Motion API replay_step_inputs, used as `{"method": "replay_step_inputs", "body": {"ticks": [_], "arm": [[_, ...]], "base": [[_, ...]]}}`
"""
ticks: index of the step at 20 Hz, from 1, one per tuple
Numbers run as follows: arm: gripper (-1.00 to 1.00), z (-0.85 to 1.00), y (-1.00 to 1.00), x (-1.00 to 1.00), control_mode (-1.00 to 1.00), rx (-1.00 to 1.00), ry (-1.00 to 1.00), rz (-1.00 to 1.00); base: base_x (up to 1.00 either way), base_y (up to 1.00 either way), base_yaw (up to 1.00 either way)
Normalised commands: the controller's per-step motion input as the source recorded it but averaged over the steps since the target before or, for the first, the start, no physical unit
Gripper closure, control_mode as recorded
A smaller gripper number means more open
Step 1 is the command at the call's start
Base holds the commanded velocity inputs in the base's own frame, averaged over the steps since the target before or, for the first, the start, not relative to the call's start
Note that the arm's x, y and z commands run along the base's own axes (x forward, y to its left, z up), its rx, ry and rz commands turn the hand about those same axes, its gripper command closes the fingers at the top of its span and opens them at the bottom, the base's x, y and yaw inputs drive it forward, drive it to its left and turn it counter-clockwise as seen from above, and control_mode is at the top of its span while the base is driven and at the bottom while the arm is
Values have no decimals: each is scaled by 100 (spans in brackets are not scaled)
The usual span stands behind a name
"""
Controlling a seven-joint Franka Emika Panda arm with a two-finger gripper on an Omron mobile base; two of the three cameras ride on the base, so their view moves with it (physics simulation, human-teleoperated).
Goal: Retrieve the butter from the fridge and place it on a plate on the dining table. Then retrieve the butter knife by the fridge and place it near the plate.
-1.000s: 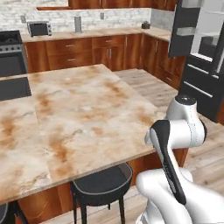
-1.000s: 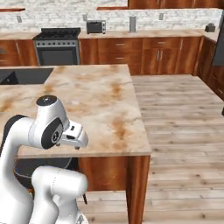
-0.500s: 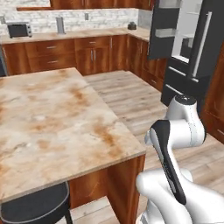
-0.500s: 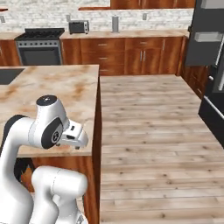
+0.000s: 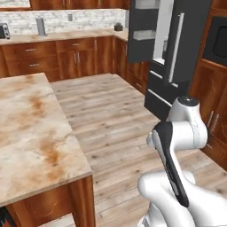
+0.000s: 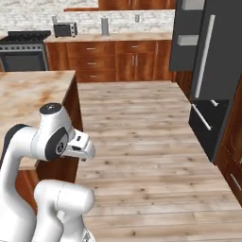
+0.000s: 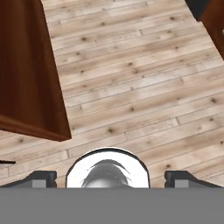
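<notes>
Two fridge [image 5: 177,57] doors, dark grey with long white bar handles, stand at the right of the kitchen, one of them swung open toward the room with pale shelves showing on its inner side; what lies inside the fridge cannot be made out. Wood-plank floor [image 6: 142,137] runs bare between the fridge and the dining table [image 5: 31,133], whose mottled beige-orange marble top ends in a corner near the arm, the red-brown base below it. No butter, plate or knife can be picked out on the visible stretch of table. In the hand view the gripper [image 7: 109,179] points down at the floor, its two dark fingertips [image 7: 41,178] set wide apart with nothing between them, and the table's wooden base [image 7: 30,65] rises at the left. Along the back wall, red-brown cabinets [image 6: 118,61] carry a pale counter under a white stone backsplash. A toaster oven [image 6: 65,30] and a tall grey canister [image 6: 104,26] sit on that counter, well apart, and a black stove [image 6: 23,52] stands at the left end. A wall oven [image 5: 217,42] is set in wood panelling just right of the fridge. A small dark item [image 5: 119,27] rests at the counter's far right, too small to identify.
</notes>
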Motion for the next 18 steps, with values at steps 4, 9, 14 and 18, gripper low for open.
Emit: {"method": "replay_step_inputs", "body": {"ticks": [4, 9, 14, 18], "arm": [[-100, 0, 0, 0, 100, 0, 0, 0], [-100, 0, 0, 0, 100, 0, 0, 0], [-100, 0, 0, 0, 100, 0, 0, 0], [-100, 0, 0, 0, 100, 0, 0, 0]], "base": [[53, -46, 14], [73, -64, 18], [100, -6, 31], [100, 0, 25]]}}
